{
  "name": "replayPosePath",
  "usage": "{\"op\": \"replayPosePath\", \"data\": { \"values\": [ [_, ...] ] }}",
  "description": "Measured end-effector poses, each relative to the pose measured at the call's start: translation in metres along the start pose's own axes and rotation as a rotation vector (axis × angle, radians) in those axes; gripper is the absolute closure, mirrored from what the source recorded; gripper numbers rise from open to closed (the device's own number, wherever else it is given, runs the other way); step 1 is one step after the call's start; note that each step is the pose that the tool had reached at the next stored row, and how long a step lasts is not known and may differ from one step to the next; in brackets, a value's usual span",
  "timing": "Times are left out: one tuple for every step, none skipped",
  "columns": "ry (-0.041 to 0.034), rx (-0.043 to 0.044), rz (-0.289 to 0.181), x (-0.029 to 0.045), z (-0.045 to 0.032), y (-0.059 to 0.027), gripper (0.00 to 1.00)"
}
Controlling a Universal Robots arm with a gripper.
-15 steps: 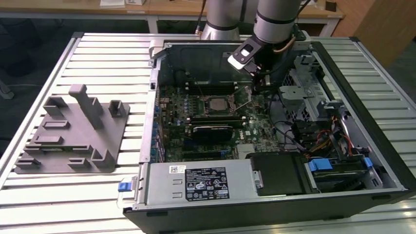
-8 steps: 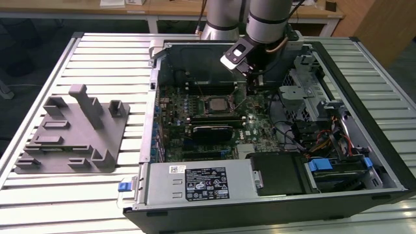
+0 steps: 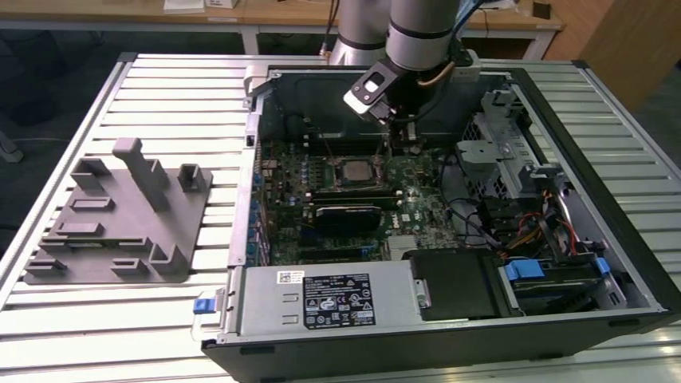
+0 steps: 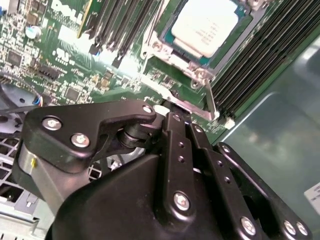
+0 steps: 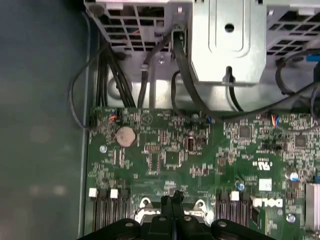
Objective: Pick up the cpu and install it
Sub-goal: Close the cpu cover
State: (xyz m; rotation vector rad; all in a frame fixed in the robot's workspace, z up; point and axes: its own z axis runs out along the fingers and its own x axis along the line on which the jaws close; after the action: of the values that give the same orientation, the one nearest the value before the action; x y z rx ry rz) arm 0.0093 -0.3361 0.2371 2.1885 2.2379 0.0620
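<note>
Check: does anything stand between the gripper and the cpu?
Nothing visible does. The cpu lies in the motherboard socket with its silver top bare, and the gripper hangs just beside that socket with its fingertips together.

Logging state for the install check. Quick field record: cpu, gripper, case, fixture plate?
cpu: in the socket on the motherboard, silver top up
gripper: shut, empty, tip by the lever, contact unclear
case: open, lying on the slatted table
fixture plate: grey, on the table, exterior view's left of the case, apart from it
</note>
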Motion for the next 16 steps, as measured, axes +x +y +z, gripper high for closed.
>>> {"op": "replayPosePath", "data": {
  "values": [
    [0.0002,0.0,0.0,0.0,0.0,-0.0014,0.89],
    [0.0004,0.0,0.0,0.0001,0.0,-0.0028,0.89],
    [0.0004,0.0,0.0,0.0001,-0.0001,-0.0043,0.89],
    [0.0003,0.0,0.0,0.0001,-0.0002,-0.0059,0.89],
    [0.0003,0.0001,0.0,0.0002,-0.0002,-0.0076,0.89],
    [0.0003,0.0001,0.0,0.0002,-0.0002,-0.0092,0.89],
    [0.0003,0.0001,0.0,0.0002,-0.0002,-0.0107,0.89],
    [0.0003,0.0001,0.0,0.0003,-0.0002,-0.0117,0.89],
    [0.0004,0.0,0.0,0.0003,-0.0001,-0.0122,0.89],
    [0.0004,0.0,0.0,0.0003,-0.0001,-0.0122,0.89],
    [0.0004,0.0,0.0,0.0003,-0.0001,-0.0122,0.89],
    [0.0004,0.0,0.0,0.0003,0.0,-0.0122,0.89],
    [0.0004,0.0,0.0,0.0003,0.0,-0.0122,0.89],
    [0.0004,0.0,0.0,0.0003,0.0,-0.0123,0.89],
    [0.0004,0.0006,0.0,0.0003,0.0,-0.0123,0.89],
    [0.0008,0.0075,0.0,0.0003,0.0003,-0.0123,0.89]
  ]
}}
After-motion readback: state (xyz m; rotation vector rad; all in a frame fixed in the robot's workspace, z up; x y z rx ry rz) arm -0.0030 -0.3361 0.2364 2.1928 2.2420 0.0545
